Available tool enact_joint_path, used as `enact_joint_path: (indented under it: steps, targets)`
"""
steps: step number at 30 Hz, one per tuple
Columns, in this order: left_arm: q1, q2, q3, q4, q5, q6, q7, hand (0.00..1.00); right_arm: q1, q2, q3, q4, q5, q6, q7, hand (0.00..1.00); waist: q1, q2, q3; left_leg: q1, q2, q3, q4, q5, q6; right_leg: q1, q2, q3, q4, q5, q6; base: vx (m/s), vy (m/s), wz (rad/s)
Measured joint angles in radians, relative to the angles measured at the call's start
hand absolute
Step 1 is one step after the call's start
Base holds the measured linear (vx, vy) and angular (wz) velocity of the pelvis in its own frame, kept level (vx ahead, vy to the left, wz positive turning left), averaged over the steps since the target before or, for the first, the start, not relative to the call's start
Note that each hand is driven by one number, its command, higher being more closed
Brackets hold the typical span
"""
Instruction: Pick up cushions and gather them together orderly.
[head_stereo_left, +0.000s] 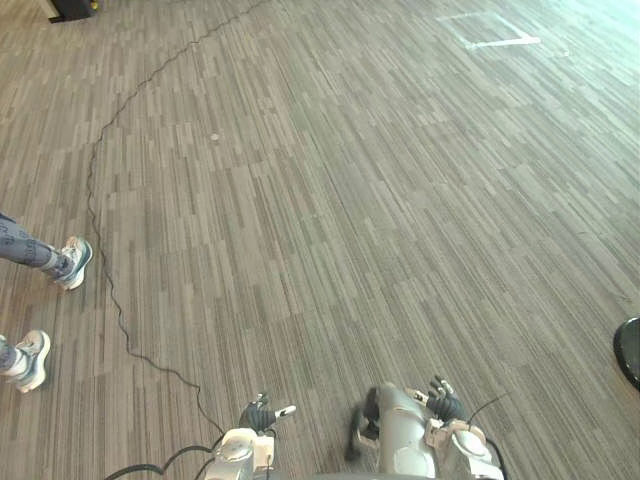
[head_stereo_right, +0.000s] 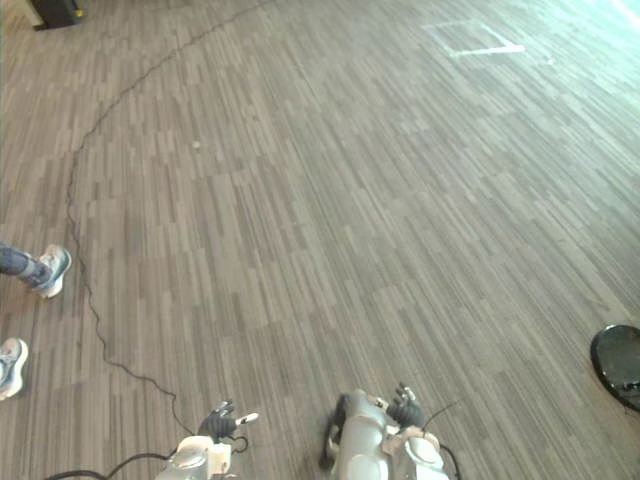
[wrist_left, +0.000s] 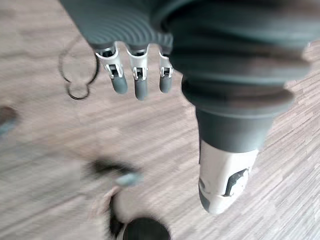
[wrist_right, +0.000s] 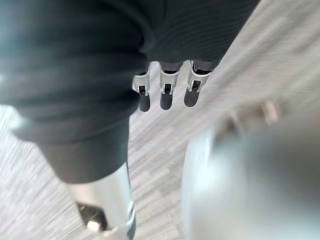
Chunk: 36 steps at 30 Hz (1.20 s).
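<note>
- Judging by both hands, the task is at its very start: nothing is gathered, and every pick-up is left to do.
- The left hand (wrist_left: 140, 82) hangs released over the carpet floor (head_stereo_left: 350, 200), fingers straight and relaxed, carrying nothing.
- The right hand (wrist_right: 166, 95) hangs loose in the same way, fingers straight, its grasp empty.
- Where the cushions lie I cannot tell from these views; neither hand has one, so they must be found first.
- Which way a cushion points, and how its long axis runs, cannot be told either. That has to be read once one is before the robot, since an orderly pile likely needs edges lined up.
- A dark round object (head_stereo_left: 630, 352) sits at the robot's right, cut by the view's edge; what it is I cannot say.
- A person's shoes (head_stereo_left: 72, 262) stand at the robot's left, well apart from both hands, and a white tape mark (head_stereo_left: 495, 38) lies far ahead to the right.
- The next move, in my judgement, is to turn or walk until a cushion is found.
</note>
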Motion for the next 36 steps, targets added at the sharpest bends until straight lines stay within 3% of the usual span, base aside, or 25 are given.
enact_joint_path:
  steps: [2, 4, 6, 7, 9, 10, 13, 14, 16, 17, 18, 19, 21, 22, 23, 24, 26, 27, 29, 31, 32, 33, 34, 35, 36]
  targets:
    - [-0.026, -0.002, 0.0, -0.009, 0.002, -0.007, 0.0, 0.0, -0.012, 0.0, -0.006, 0.024, -0.002, 0.007, 0.001, 0.0, -0.01, -0.001, 0.009, -0.026, -0.024, -0.086, -0.014, 0.072, 0.024, -0.017, -0.018, 0.019, 0.121, -0.119, 0.013, 0.35, -0.123, 0.0]
    - [-0.018, -0.006, 0.0, -0.007, 0.006, -0.013, 0.0, 0.0, 0.017, -0.012, -0.007, 0.019, 0.001, 0.015, 0.003, 0.0, -0.02, 0.003, 0.007, -0.082, 0.064, -0.127, 0.269, 0.104, 0.008, 0.024, -0.028, 0.011, 0.207, -0.241, 0.053, 0.39, -0.216, 0.12]
    - [-0.02, -0.007, 0.002, -0.004, 0.01, -0.012, -0.002, 0.0, 0.029, -0.011, -0.006, 0.022, 0.001, 0.022, 0.002, 0.0, -0.018, 0.025, 0.01, -0.205, 0.21, -0.116, 0.63, 0.2, 0.053, 0.114, 0.009, -0.003, 0.164, -0.291, 0.063, 0.43, -0.16, 0.12]
    - [-0.016, -0.006, 0.007, -0.004, 0.01, -0.012, -0.002, 0.0, 0.04, -0.006, -0.006, 0.025, 0.003, 0.026, 0.001, 0.0, -0.014, 0.02, 0.013, -0.268, 0.286, -0.08, 0.805, 0.161, 0.066, 0.187, 0.029, -0.005, 0.118, -0.306, 0.055, 0.38, -0.106, 0.12]
    - [-0.008, -0.006, 0.013, -0.004, 0.009, -0.011, -0.002, 0.0, 0.052, 0.004, -0.007, 0.026, 0.003, 0.028, -0.001, 0.0, -0.008, 0.003, 0.022, -0.317, 0.303, -0.057, 0.87, 0.118, 0.064, 0.281, 0.033, -0.009, 0.054, -0.309, 0.057, 0.34, -0.08, 0.14]
    - [-0.003, -0.006, 0.013, -0.01, 0.009, -0.011, -0.003, 0.0, 0.064, 0.016, -0.008, 0.029, 0.004, 0.028, -0.004, 0.0, -0.008, -0.019, 0.025, -0.394, 0.282, -0.042, 0.816, 0.084, 0.068, 0.386, 0.033, -0.011, -0.033, -0.304, 0.066, 0.37, -0.064, 0.16]
    - [0.003, -0.006, 0.012, -0.038, 0.009, -0.013, -0.003, 0.0, 0.065, 0.018, -0.012, 0.028, 0.003, 0.027, -0.006, 0.0, 0.017, -0.029, 0.026, -0.504, 0.21, -0.038, 0.494, 0.074, 0.059, 0.498, 0.033, -0.003, -0.13, -0.279, 0.092, 0.42, -0.001, -0.16]
    - [0.003, -0.008, 0.012, -0.048, 0.009, -0.013, -0.003, 0.0, 0.059, 0.021, -0.019, 0.027, 0.003, 0.027, -0.007, 0.0, 0.029, -0.029, 0.026, -0.524, 0.143, -0.082, 0.263, 0.11, 0.044, 0.535, 0.026, 0.018, -0.161, -0.278, 0.105, 0.39, 0.097, -0.52]
    - [0.006, -0.014, 0.012, -0.065, 0.009, -0.017, -0.002, 0.0, 0.057, 0.028, -0.027, 0.025, 0.003, 0.023, -0.007, 0.0, 0.054, -0.021, 0.021, -0.547, 0.071, -0.205, 0.016, 0.209, 0.011, 0.573, 0.023, 0.069, -0.204, -0.285, 0.136, 0.39, 0.16, -0.81]
    - [0.011, -0.017, 0.01, -0.071, 0.008, -0.02, -0.002, 0.0, 0.056, 0.028, -0.027, 0.022, 0.003, 0.022, -0.007, 0.0, 0.06, -0.016, 0.017, -0.563, 0.056, -0.268, 0.016, 0.244, -0.007, 0.596, 0.027, 0.102, -0.216, -0.302, 0.164, 0.41, 0.213, -0.97]
    - [0.013, -0.014, 0.01, -0.068, 0.009, -0.021, -0.002, 0.0, 0.056, 0.037, -0.026, 0.021, 0.002, 0.02, -0.008, 0.0, 0.059, -0.019, 0.011, -0.558, 0.051, -0.285, 0.036, 0.287, 0.007, 0.609, 0.023, 0.128, -0.216, -0.32, 0.182, 0.66, 0.361, -0.94]
    - [0.014, -0.001, 0.011, -0.059, 0.009, -0.018, -0.003, 0.0, 0.063, 0.062, -0.027, 0.021, 0.001, 0.019, -0.008, 0.0, 0.056, -0.046, -0.014, -0.557, 0.025, -0.284, 0.069, 0.307, 0.037, 0.616, -0.011, 0.17, -0.185, -0.357, 0.21, 0.55, 0.274, -0.67]
    - [0.011, 0.005, 0.011, -0.036, 0.012, -0.015, -0.002, 0.0, 0.077, 0.084, -0.027, 0.02, 0.001, 0.016, -0.005, 0.0, 0.042, -0.101, -0.046, -0.549, -0.012, -0.266, 0.122, 0.231, 0.06, 0.554, -0.076, 0.201, -0.031, -0.399, 0.255, 0.49, 0.194, -0.5]
    - [0.002, 0.014, 0.008, -0.027, 0.019, -0.014, -0.003, 0.0, 0.074, 0.094, -0.027, 0.02, 0.001, 0.016, -0.004, 0.0, 0.045, -0.12, -0.048, -0.52, -0.021, -0.231, 0.118, 0.205, 0.071, 0.458, -0.12, 0.217, 0.172, -0.389, 0.262, 0.47, 0.189, -0.6]
    - [0.0, 0.025, -0.003, -0.021, 0.02, -0.011, -0.003, 0.0, 0.063, 0.102, -0.023, 0.019, 0.001, 0.016, -0.002, 0.0, 0.046, -0.147, -0.043, -0.465, -0.042, -0.195, 0.096, 0.188, 0.075, 0.336, -0.191, 0.208, 0.435, -0.306, 0.288, 0.55, 0.22, -0.56]
    - [0.001, 0.035, -0.014, -0.014, 0.021, -0.008, -0.002, 0.0, 0.052, 0.102, -0.019, 0.017, 0.001, 0.016, 0.002, 0.0, 0.04, -0.147, -0.041, -0.433, -0.047, -0.18, 0.084, 0.179, 0.077, 0.292, -0.226, 0.196, 0.538, -0.294, 0.282, 0.57, 0.18, -0.46]
    - [0.005, 0.049, -0.042, -0.008, 0.021, 0.007, 0.0, 0.0, 0.047, 0.092, -0.004, 0.014, -0.018, 0.014, 0.005, 0.0, 0.029, -0.135, -0.036, -0.312, -0.037, -0.155, 0.039, 0.154, 0.071, 0.234, -0.269, 0.093, 0.651, -0.332, 0.216, 0.5, 0.111, -0.43]
    - [0.004, 0.05, -0.043, -0.009, 0.021, 0.006, 0.001, 0.0, 0.041, 0.094, 0.0, -0.003, -0.036, 0.008, 0.01, 0.0, 0.034, -0.116, -0.036, -0.253, -0.015, -0.122, 0.006, 0.146, 0.058, 0.193, -0.253, 0.037, 0.629, -0.358, 0.175, 0.48, 0.082, -0.68]
    - [0.0, 0.055, -0.043, -0.009, 0.02, 0.006, 0.001, 0.0, 0.02, 0.088, 0.026, -0.027, -0.047, 0.001, 0.016, 0.0, 0.03, -0.092, -0.024, -0.176, 0.009, -0.051, -0.045, 0.146, 0.055, 0.104, -0.215, -0.061, 0.5, -0.375, 0.149, 0.47, 0.047, -0.7]
    - [-0.001, 0.051, -0.039, -0.009, 0.02, 0.005, 0.0, 0.0, 0.005, 0.077, 0.032, -0.038, -0.047, -0.002, 0.017, 0.0, 0.019, -0.077, -0.015, -0.107, 0.018, 0.026, -0.084, 0.146, 0.054, 0.037, -0.167, -0.221, 0.208, -0.289, 0.098, 0.54, -0.008, -0.62]
    - [0.0, 0.048, -0.034, -0.009, 0.02, 0.006, 0.0, 0.0, 0.006, 0.076, 0.034, -0.041, -0.047, 0.0, 0.016, 0.0, 0.016, -0.079, -0.015, -0.077, 0.009, 0.053, -0.097, 0.148, 0.023, 0.039, -0.141, -0.267, 0.06, -0.21, 0.09, 0.62, -0.013, -0.55]
    - [0.008, 0.043, -0.029, -0.009, 0.02, 0.005, 0.0, 0.0, 0.024, 0.076, 0.039, -0.04, -0.047, -0.001, 0.017, 0.0, 0.01, -0.097, -0.025, -0.037, -0.023, 0.083, -0.106, 0.144, -0.047, 0.046, -0.109, -0.289, -0.142, -0.052, 0.036, 0.64, 0.005, -0.72]
    - [0.003, 0.012, -0.017, 0.009, 0.021, 0.006, 0.002, 0.0, -0.002, 0.054, 0.037, -0.043, -0.042, -0.003, 0.019, 0.0, 0.006, -0.033, -0.01, 0.004, 0.015, 0.111, -0.105, 0.124, -0.088, 0.054, -0.059, -0.274, -0.12, 0.033, -0.095, 0.64, 0.03, -0.69]
    - [-0.01, 0.005, -0.018, 0.015, 0.022, 0.005, -0.002, 0.0, -0.024, 0.047, 0.038, -0.042, -0.049, 0.0, 0.018, 0.0, -0.008, -0.003, -0.011, -0.002, 0.026, 0.103, -0.104, 0.132, -0.085, 0.036, -0.054, -0.26, -0.078, -0.02, -0.097, 0.56, 0.028, -0.67]
    - [-0.028, -0.005, -0.023, 0.01, 0.022, 0.003, -0.002, 0.0, -0.034, 0.042, 0.028, -0.042, -0.052, -0.003, 0.02, 0.0, -0.017, 0.005, -0.01, 0.007, 0.009, 0.087, -0.105, 0.181, -0.07, 0.006, -0.079, -0.238, 0.033, -0.092, -0.083, 0.52, -0.046, -0.34]
